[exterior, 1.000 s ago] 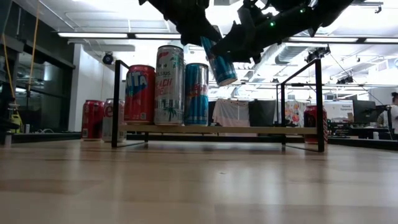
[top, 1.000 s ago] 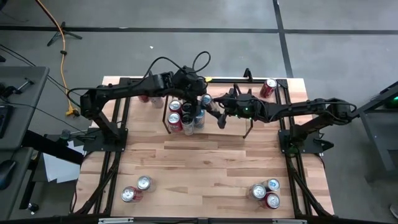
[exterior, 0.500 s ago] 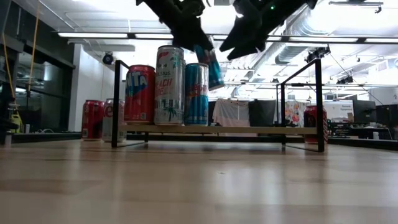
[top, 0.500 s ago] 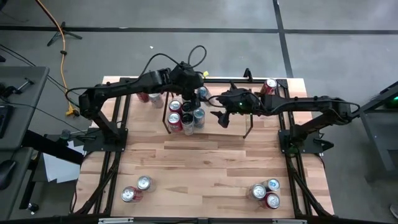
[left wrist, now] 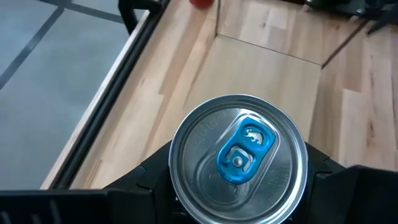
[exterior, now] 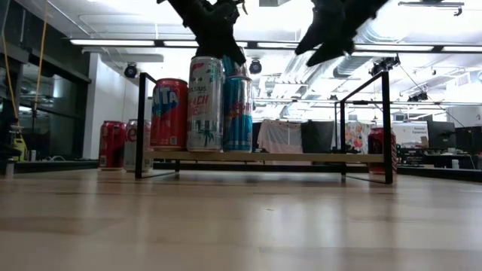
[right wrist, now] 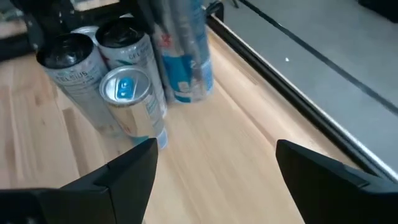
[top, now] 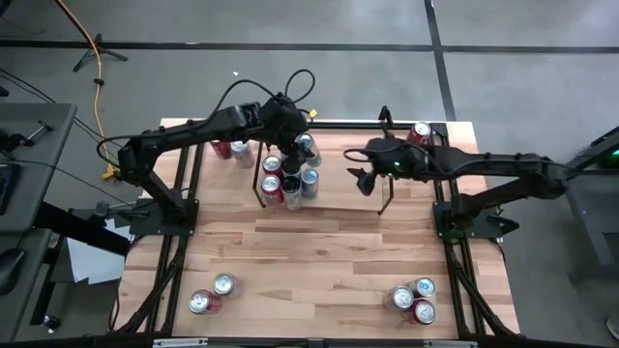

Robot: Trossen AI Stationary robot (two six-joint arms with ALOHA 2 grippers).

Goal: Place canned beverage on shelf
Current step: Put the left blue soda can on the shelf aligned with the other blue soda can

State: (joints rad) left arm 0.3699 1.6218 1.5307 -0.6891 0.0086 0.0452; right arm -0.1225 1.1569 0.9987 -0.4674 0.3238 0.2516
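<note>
Wooden table (top: 319, 251) carries shelf (top: 338, 166) (cans (top: 287, 181) clustered at left end); loose cans (top: 212, 294) near front corners.

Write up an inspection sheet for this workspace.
Surface: wooden table, black-framed.
Job's things: shelf at the back; blue can above it, beside the cans standing at its left end.
Clutter: can pairs and trios at the front corners; more cans beside the shelf.
Grippers: left gripper shut on the blue can; right gripper open, clear of it.
Cables: orange cord on the floor.
Surroundings: grey floor.
</note>
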